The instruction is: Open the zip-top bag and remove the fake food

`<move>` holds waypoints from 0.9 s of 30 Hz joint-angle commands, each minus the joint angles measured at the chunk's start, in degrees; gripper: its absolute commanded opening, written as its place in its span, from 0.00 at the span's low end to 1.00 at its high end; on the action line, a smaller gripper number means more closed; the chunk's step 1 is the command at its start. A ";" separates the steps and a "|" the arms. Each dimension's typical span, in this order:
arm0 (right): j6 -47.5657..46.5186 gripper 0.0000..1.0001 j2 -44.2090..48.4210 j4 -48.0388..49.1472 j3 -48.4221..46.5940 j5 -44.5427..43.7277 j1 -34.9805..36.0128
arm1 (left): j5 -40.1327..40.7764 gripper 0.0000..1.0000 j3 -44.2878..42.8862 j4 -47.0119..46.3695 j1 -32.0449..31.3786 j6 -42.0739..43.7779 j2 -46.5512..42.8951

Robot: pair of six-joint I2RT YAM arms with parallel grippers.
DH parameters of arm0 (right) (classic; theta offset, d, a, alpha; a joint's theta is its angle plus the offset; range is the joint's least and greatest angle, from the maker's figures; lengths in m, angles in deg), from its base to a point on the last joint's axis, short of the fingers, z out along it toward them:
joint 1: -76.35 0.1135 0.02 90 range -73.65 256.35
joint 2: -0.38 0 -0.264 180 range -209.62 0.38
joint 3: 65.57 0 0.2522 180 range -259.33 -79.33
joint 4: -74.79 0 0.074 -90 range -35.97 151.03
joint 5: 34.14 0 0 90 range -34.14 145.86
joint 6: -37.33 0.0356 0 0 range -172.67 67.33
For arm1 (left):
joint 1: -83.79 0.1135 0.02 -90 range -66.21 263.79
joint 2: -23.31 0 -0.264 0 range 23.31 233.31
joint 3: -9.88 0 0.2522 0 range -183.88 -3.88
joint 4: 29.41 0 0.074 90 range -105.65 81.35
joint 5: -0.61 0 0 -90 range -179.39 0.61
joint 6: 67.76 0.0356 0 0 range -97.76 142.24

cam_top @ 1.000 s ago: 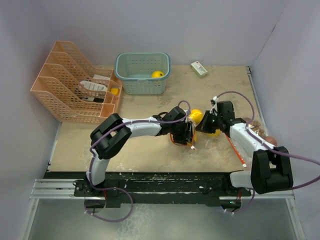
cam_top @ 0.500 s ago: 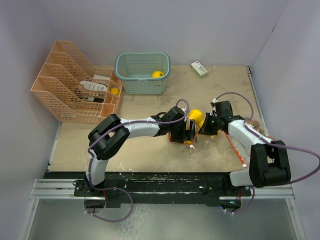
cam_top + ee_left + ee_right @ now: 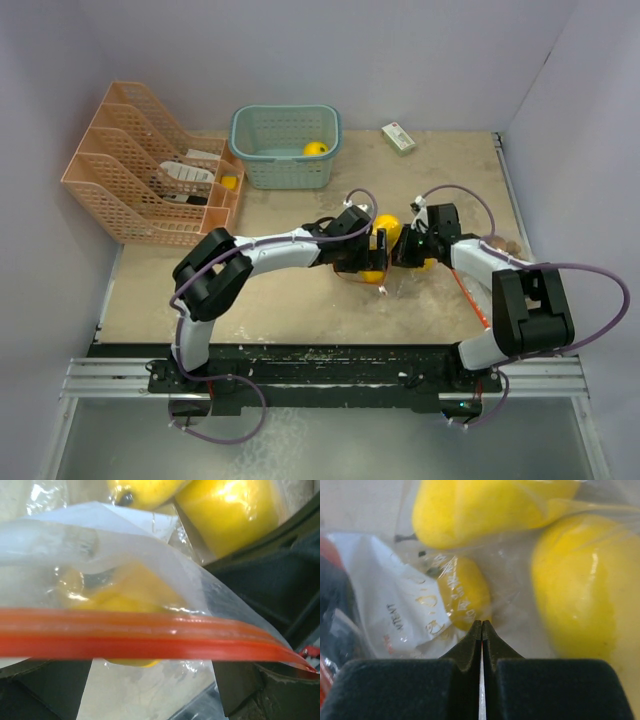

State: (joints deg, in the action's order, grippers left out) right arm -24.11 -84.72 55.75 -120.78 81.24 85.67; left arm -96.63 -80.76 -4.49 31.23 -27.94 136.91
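The clear zip-top bag (image 3: pixel 385 262) lies mid-table between my two grippers, its orange-red zip strip (image 3: pixel 150 637) crossing the left wrist view. Several glossy yellow pieces of fake food (image 3: pixel 388 231) show through the film, one just behind the strip (image 3: pixel 131 596), others further back (image 3: pixel 227 510). My left gripper (image 3: pixel 372 254) is open, its dark fingers (image 3: pixel 47 690) wide apart on either side of the strip, gripping nothing. My right gripper (image 3: pixel 481 625) is shut, with a thin edge of bag film pinched between the tips; yellow pieces (image 3: pixel 585 600) lie right ahead of it.
A teal basket (image 3: pixel 250 135) at the back holds one yellow piece (image 3: pixel 316 149). A peach file rack (image 3: pixel 130 165) stands at the back left, a white-green box (image 3: pixel 398 137) at the back right. A brown lump (image 3: pixel 508 244) lies beside the right arm.
My left gripper has opened wide and moved a little farther back over the bag's mouth. The right gripper, still shut, has shifted slightly left with the bag.
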 commanded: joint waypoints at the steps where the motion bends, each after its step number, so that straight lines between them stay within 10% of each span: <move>1: 0.58 0.00 0.38 7.14 2.59 11.63 0.36 | 8.33 0.96 -3.83 4.18 0.20 -0.35 -2.02; 10: -0.91 0.00 -1.44 8.87 2.74 15.32 2.09 | 12.85 0.94 -8.03 8.00 0.18 -0.81 0.45; 27: -2.65 0.00 0.93 6.18 2.78 15.33 2.10 | 13.08 0.39 -9.10 11.72 0.43 0.55 1.16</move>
State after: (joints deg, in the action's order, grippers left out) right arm -26.10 -86.09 63.60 -118.20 93.29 86.96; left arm -84.61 -88.15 8.05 31.43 -27.91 138.18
